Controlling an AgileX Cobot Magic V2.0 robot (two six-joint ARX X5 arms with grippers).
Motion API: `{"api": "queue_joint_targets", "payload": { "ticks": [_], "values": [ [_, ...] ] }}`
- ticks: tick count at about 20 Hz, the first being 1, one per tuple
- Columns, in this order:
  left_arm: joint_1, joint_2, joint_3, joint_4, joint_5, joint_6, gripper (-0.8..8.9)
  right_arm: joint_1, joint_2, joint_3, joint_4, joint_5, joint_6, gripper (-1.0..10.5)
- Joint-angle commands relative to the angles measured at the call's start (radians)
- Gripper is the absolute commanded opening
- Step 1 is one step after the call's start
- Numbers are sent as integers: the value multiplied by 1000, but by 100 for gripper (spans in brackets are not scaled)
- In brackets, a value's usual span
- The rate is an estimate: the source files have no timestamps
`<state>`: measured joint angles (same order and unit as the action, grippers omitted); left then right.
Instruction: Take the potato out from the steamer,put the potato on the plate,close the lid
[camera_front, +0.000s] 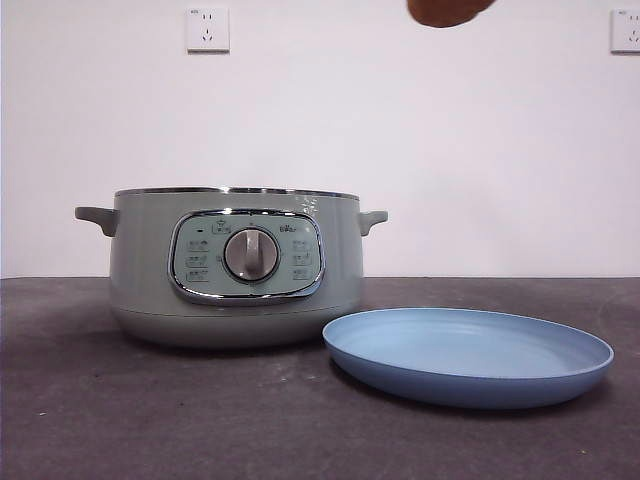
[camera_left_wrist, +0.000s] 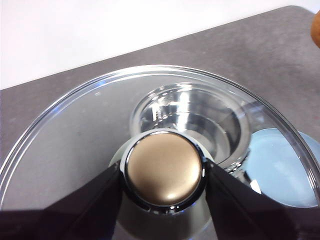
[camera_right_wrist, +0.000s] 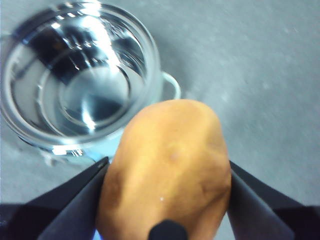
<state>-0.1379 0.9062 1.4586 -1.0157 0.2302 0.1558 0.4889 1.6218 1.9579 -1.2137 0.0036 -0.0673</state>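
Now the right tool clamps the potato, aloft to the right of the steamer; carry it toward the blue plate at four o'clock and lower gently (left tool grips the lid's knob).

Pretty evenly lit up front, bright white wall, nothing blown out. Got soft shadows under the steamer and the plate, mostly toward 6 o'clock, so lit from overhead. Sharp enough across that whole front view. Caught heavy glare through the glass lid in the left wrist view, white highlight streaks around 1 o'clock of the knob. Went noticeably smeary in the right wrist view, potato soft and close.
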Motion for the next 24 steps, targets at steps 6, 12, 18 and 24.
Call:
{"api": "queue_joint_targets", "payload": {
  "ticks": [6, 12, 18, 24],
  "values": [
    [1, -10, 11, 61, 14, 6, -9, -11, -151, -502, 256, -34, 26, -14],
    [-1, -10, 10, 59, 57, 6, -9, -11, -158, -882, 587, -84, 51, -14],
    [-1, -10, 10, 58, 60, 6, -9, -11, -137, -1113, 869, -110, 62, -14],
    [-1, -10, 11, 56, 63, 6, -9, -11, -69, -1178, 973, -110, 62, -12]
  ]
}}
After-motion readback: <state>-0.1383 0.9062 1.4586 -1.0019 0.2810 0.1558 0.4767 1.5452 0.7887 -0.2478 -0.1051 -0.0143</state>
